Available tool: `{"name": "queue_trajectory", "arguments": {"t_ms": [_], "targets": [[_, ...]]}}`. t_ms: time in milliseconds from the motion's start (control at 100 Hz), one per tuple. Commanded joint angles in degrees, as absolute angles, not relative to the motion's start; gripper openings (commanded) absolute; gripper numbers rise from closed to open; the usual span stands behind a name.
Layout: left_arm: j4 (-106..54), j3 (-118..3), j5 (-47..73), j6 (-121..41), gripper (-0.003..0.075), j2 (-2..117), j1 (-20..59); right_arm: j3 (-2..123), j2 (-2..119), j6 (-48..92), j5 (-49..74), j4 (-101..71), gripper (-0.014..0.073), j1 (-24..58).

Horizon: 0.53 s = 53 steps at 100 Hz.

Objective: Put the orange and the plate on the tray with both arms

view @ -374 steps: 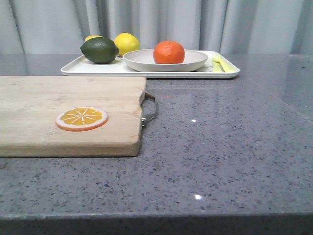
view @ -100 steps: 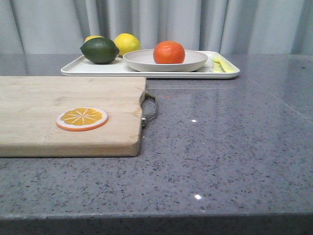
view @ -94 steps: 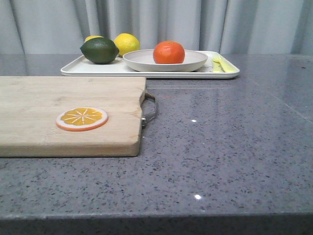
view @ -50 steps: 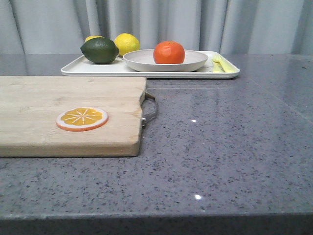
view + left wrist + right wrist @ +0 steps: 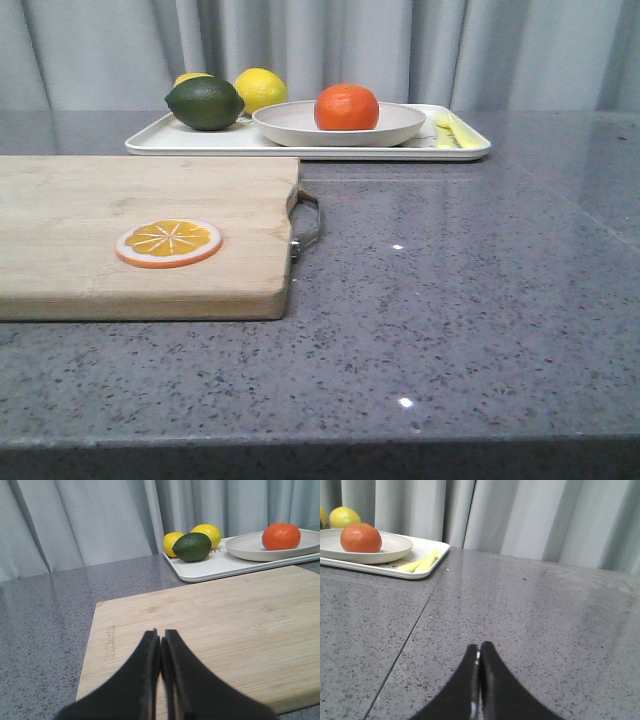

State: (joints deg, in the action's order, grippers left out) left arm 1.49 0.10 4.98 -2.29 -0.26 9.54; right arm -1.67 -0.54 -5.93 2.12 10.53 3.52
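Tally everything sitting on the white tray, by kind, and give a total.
Orange: 1
Plate: 1
Lemons: 2
Dark green lime-like fruit: 1
Pale yellow-green sticks: at least 2, exact number too small to tell
Total on the tray: at least 7

Seen only in the wrist views: two pairs of matte black, smooth, tapering fingers. Left gripper [image 5: 160, 645] showed broad dark blades widening toward the base, with a thin pale seam between them. Right gripper [image 5: 479, 655] looked alike, slimmer at the tips, a faint light line along the inner edges. No cables, screws or markings visible.
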Motion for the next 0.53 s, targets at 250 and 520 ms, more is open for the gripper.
{"name": "queue_trajectory", "arguments": {"t_ms": [250,520], "targets": [[1.0,0.51,0.83,-1.82,-0.002,-2.17,9.48,-0.37,-1.32,-6.13,-0.8,10.88,-0.0102,3.42],[1.0,0.51,0.83,-1.82,-0.002,-2.17,9.48,-0.37,-1.32,-6.13,-0.75,10.88,-0.0102,3.42]]}}
